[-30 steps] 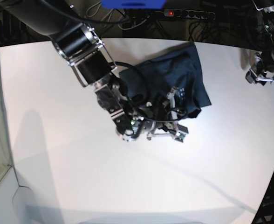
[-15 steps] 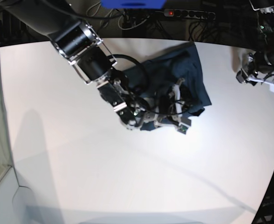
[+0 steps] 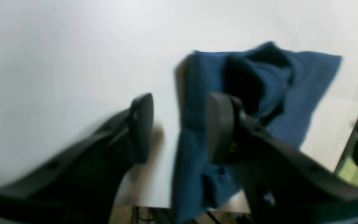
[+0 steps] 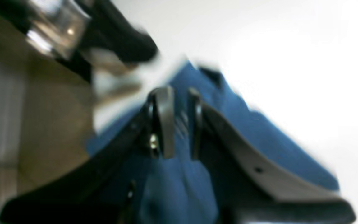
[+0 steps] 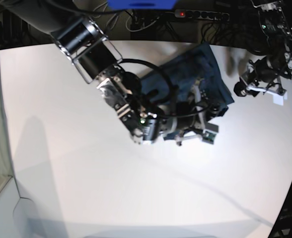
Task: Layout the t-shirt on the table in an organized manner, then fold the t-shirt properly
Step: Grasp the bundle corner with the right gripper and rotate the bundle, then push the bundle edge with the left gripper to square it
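Table [image 5: 76, 168] shows matte white, power strip [image 5: 200, 15] beyond its curved edge.

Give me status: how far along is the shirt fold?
Early. Done: nothing; the t-shirt lies bunched on the far part of the table, not spread. In hand: the right hand is over the cloth, jaws narrow with fabric between them, though blur hides a firm grip. The left hand is open, empty. Left: flattening, all folds.

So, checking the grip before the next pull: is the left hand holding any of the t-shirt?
No, the left hand stands open above the t-shirt, nothing between its fingers.
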You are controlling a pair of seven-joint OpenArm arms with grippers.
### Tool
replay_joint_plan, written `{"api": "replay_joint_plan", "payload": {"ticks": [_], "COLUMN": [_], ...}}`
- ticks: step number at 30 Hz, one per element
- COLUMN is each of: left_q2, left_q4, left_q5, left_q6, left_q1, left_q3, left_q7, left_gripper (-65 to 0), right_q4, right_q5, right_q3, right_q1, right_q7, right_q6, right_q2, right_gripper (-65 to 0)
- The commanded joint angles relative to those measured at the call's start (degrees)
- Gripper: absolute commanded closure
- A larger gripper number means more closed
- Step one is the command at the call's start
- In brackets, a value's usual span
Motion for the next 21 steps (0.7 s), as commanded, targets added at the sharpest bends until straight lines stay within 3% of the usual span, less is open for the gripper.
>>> {"api": "replay_joint_plan", "payload": {"ticks": [1,8,17,21], "left_q2": [-0.3,1.2,2.6,5.0], "left_q4": [1.8,3.3,0.7,-0.8], "left_q5": [-2.5,-11.3,-13.4,-13.3], "left_q6": [0.1,0.1,0.1,0.1], "left_q1": [-0.3,1.1,2.5,2.0], "left_q3": [-0.3,-0.6,-0.3,-0.5], "left_q7": [0.6,4.2,3.8,3.4], "left_gripper": [-27.8,-41.6,-41.8,-41.8], "right_q4": [2.3,10.5,16.6,18.8], "right_q5": [1.3,1.3,1.3,1.4], "right_q3": [0.8,5.9,9.7,11.6], "right_q1": [0.5,-4.7,-9.5,-11.6], "right_q7": [0.9,-2.0,-4.1,-4.4], "right_q6": [0.4,0.4,0.4,0.4], "right_q2": [0.4,7.0,13.0,14.9], "right_gripper": [-6.9,-6.9,-6.9,-6.9]}}
